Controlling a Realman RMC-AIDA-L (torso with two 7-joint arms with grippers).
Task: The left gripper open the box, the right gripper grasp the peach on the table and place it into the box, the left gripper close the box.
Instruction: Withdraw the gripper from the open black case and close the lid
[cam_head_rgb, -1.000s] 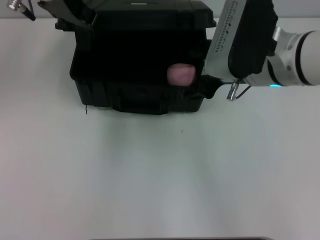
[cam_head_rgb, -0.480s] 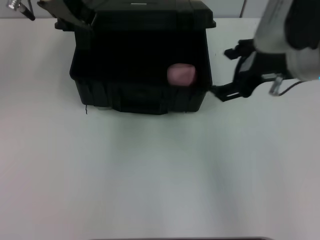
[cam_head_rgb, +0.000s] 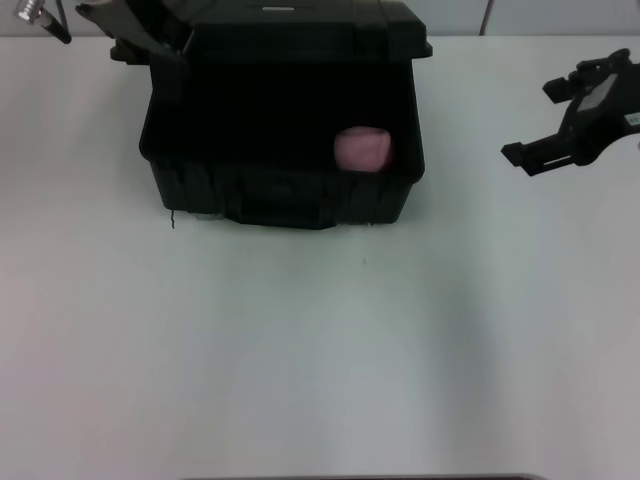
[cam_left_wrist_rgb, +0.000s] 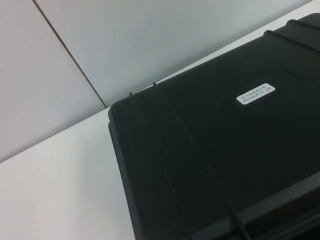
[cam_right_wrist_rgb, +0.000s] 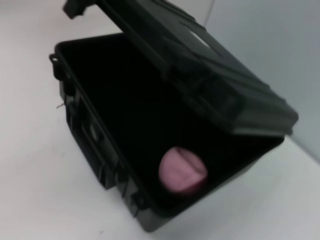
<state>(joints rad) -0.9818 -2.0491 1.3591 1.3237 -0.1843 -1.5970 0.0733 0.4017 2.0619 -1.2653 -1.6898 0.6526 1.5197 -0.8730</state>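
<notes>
The small pink peach (cam_head_rgb: 362, 149) is resting inside the large, rigid black plastic box (cam_head_rgb: 280, 195); the slim black right gripper (cam_head_rgb: 560, 120) is hanging open and empty. The stiff raised lid (cam_head_rgb: 300, 25) is probably best pushed down near its edge by the black left gripper (cam_head_rgb: 135, 30), whose opening cannot be told.

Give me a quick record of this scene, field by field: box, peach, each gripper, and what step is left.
box: black box, lid up
peach: peach inside the box, near its right wall
right gripper: right gripper open, empty, right of the box over the table
left gripper: left gripper at the lid's front left corner
step left: close the lid
</notes>
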